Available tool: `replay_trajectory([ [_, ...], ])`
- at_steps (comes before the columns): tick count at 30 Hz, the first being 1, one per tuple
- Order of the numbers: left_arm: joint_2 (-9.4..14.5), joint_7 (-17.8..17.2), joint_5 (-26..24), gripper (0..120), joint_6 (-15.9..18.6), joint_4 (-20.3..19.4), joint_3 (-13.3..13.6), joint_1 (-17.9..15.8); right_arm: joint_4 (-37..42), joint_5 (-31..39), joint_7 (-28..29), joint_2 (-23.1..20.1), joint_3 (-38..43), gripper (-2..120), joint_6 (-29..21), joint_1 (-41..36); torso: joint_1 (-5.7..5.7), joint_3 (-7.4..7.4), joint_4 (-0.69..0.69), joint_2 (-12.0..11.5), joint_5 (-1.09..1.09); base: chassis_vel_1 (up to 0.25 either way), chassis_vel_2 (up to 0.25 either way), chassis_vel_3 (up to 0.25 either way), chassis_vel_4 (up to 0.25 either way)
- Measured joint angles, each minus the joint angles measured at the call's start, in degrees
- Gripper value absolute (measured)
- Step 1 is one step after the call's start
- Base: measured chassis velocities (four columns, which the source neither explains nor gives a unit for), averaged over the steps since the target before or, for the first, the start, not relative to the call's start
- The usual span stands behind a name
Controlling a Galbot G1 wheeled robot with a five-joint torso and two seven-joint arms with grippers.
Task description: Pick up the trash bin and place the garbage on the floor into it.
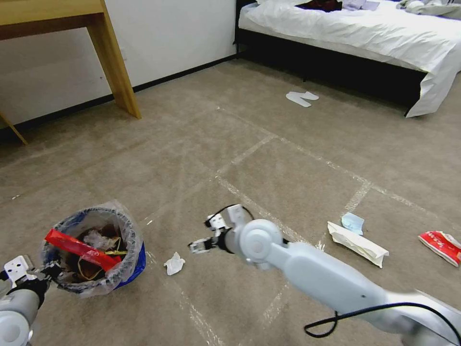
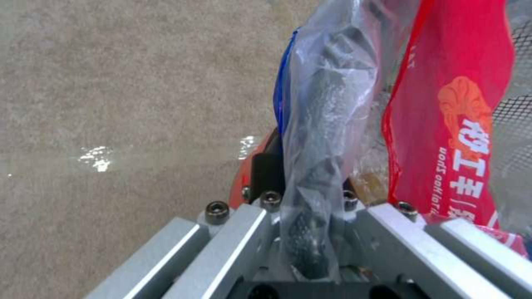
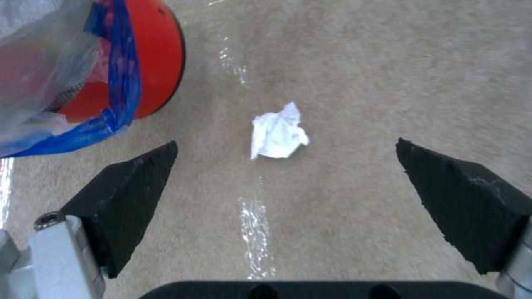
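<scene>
The trash bin, a small red bucket lined with a clear bag, is at the lower left. It holds a red wrapper strip and brown paper. My left gripper is shut on the bin's near rim; in the left wrist view the bag-covered rim runs between its fingers beside the red wrapper strip. My right gripper hangs open just right of a crumpled white tissue. In the right wrist view the tissue lies on the carpet between the spread fingers, with the bin beside it.
More garbage lies on the carpet at the right: a white packet, a blue mask and a red-white packet. A flat white item lies near the bed. A wooden table leg stands at the back left.
</scene>
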Motion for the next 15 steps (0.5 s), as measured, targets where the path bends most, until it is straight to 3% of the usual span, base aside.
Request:
replay_trajectory([
  [15, 0.1, -0.1, -0.1, 0, 0.0, 0.1, 0.0, 0.1, -15.2, -5.3, -5.3, 7.2, -3.2, 100, 1.6, 1.5, 0.00, -0.01, -0.01, 0.0, 0.00, 0.000, 0.000, 0.000, 0.000],
])
